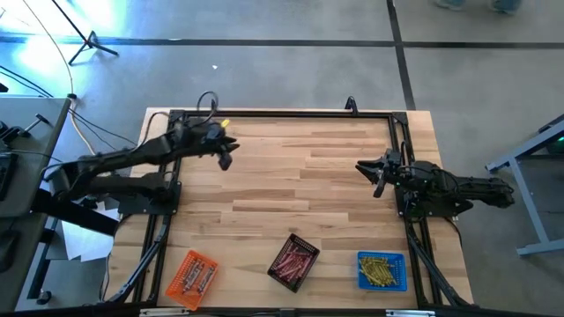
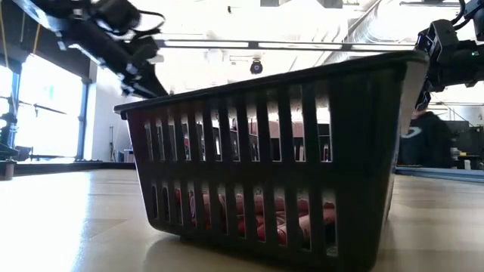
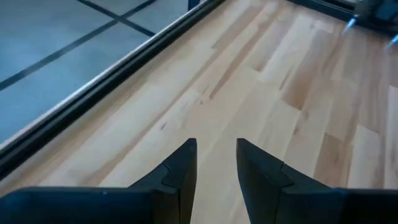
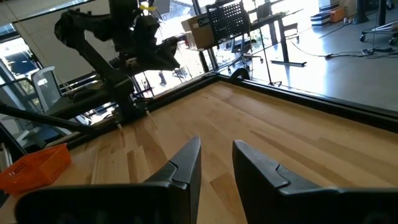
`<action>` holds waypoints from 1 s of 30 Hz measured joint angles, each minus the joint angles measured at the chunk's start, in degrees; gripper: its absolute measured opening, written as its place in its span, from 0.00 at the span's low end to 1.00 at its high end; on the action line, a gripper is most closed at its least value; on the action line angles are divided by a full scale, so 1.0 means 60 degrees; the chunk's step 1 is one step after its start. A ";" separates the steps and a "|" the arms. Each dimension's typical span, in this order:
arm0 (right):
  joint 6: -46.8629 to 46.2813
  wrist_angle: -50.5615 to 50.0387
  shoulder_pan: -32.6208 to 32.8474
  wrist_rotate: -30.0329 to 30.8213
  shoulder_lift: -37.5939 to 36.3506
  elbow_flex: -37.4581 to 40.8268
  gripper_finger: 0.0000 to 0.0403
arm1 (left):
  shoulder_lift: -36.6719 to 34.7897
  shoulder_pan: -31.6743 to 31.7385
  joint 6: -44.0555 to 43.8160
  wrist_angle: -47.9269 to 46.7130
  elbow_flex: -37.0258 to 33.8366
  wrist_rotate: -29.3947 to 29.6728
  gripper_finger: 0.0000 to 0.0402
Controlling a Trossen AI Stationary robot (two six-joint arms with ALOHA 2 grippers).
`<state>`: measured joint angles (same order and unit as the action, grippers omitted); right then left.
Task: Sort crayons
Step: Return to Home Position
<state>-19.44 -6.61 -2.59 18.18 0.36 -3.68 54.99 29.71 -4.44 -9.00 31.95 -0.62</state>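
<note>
The crayons lie sorted in three trays along the table's near edge: brownish-grey ones in the orange tray [image 1: 191, 277], red/pink ones in the black tray [image 1: 293, 261], which also fills the low view [image 2: 272, 159], and yellow ones in the blue tray [image 1: 382, 270]. My left gripper [image 1: 226, 156] hovers over the table's far left part, open and empty; its fingers show in the left wrist view [image 3: 216, 163]. My right gripper [image 1: 374, 173] hovers over the table's right side, open and empty, as the right wrist view [image 4: 216, 158] shows.
A black frame [image 1: 282, 114] runs around the wooden table top. The middle of the table [image 1: 291, 185] is bare wood. The orange tray also shows in the right wrist view [image 4: 36, 165].
</note>
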 joint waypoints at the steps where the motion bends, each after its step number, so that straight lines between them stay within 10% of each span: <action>1: 0.0000 0.0000 -0.0001 0.0000 0.0000 0.0000 0.19 | -0.0381 0.0000 -0.0012 -0.0027 -0.0252 0.0000 0.25; 13: 0.0002 0.0001 -0.0002 0.0003 0.0000 0.0000 0.19 | -0.4236 0.0000 -0.3536 -0.0049 -0.2330 -0.0038 0.25; 23: 0.0000 0.0004 -0.0002 0.0001 0.0000 0.0000 0.19 | -0.6604 0.0088 -0.3757 -0.0077 -0.3343 -0.0215 0.25; 30: 0.0000 0.0000 0.0000 -0.0001 0.0000 0.0000 0.19 | -0.8197 0.0300 -0.7220 -0.0157 -0.3704 -0.0245 0.25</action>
<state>-19.44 -6.61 -2.59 18.17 0.36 -3.68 5.81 31.51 -47.76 -9.94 9.72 -2.10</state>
